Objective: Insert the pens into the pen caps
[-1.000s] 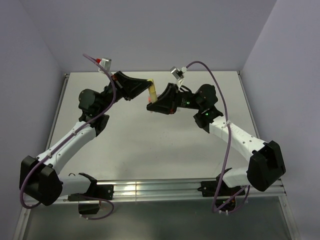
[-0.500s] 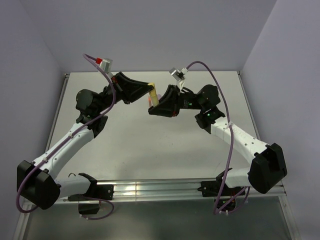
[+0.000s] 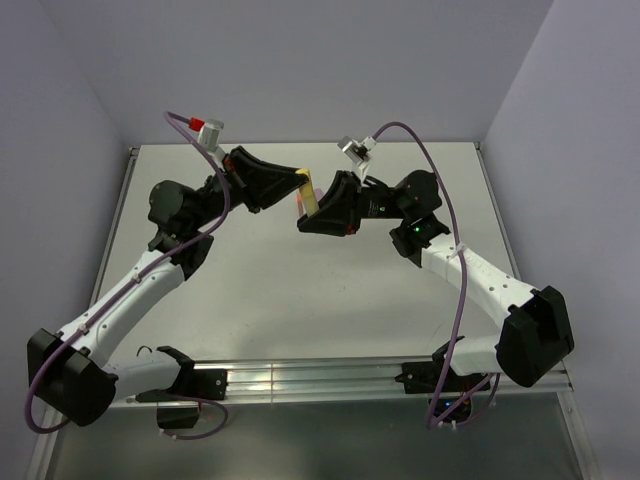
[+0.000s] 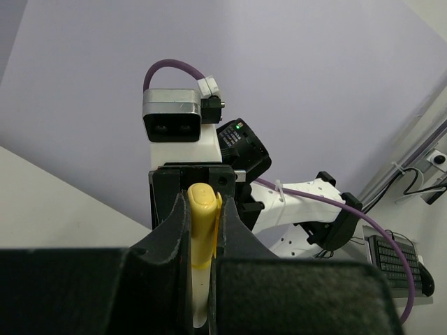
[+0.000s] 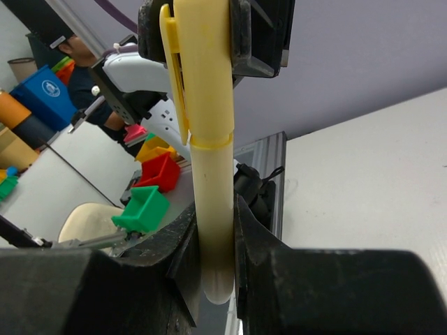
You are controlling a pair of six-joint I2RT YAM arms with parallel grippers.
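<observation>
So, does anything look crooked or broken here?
No, nothing stands out. The yellow pen sits straight in its yellow cap, pinched between the left fingers and right fingers, with no cracks or bends showing.

The pen (image 5: 213, 202) is smooth pale-yellow plastic with a satin sheen; the pen cap (image 5: 204, 70) is the same plastic, equally smooth. The fingers (image 5: 183, 255) of the right pincer (image 5: 215, 230) and of the left pincer (image 4: 202, 223) are matt black with a fine grainy texture. The tabletop (image 3: 300, 290) is matt and smooth. The arm shells (image 3: 480, 272) are glossy white plastic; the front rail (image 3: 300, 378) is bright bare metal.
</observation>
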